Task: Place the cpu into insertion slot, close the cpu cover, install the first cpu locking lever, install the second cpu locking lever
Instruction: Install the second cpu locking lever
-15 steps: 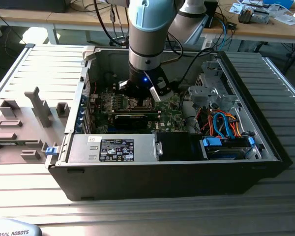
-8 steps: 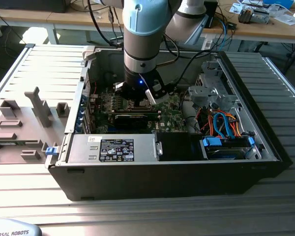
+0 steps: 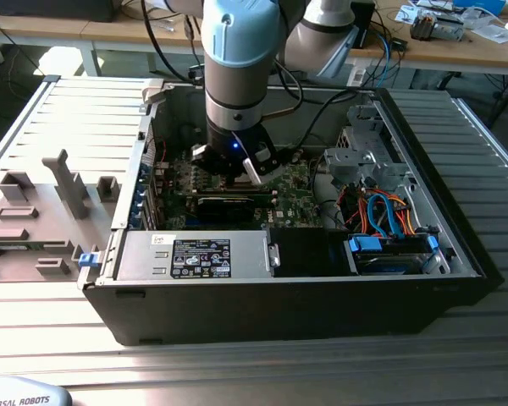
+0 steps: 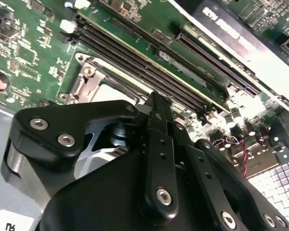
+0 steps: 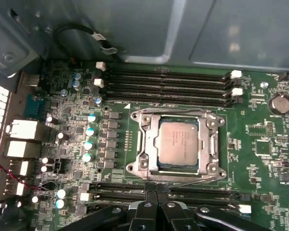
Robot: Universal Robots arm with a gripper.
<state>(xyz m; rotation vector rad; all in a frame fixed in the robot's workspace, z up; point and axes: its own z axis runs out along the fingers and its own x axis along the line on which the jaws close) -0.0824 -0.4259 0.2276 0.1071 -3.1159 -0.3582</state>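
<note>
The cpu [image 5: 178,142], a silver-grey square, lies flat in the insertion slot on the green motherboard. Its cpu cover [image 5: 143,144], a silvery frame, lies closed around it. A thin metal locking lever [image 5: 195,181] runs along the socket edge nearest my gripper. My gripper [image 5: 156,190] is shut, fingertips together right at that edge, touching or just over the lever's end. In the second wrist view the black fingers [image 4: 156,108] meet in front of the socket frame [image 4: 86,79]. In the exterior view my gripper [image 3: 237,169] reaches down into the open computer case.
Black memory slots [image 5: 168,82] flank the socket on two sides, and capacitors [image 5: 89,130] stand beside it. The case wall [image 5: 135,29] rises behind. A labelled power supply [image 3: 195,254], a drive bay with blue and orange cables [image 3: 389,224] and grey fixtures [image 3: 34,211] surround the work area.
</note>
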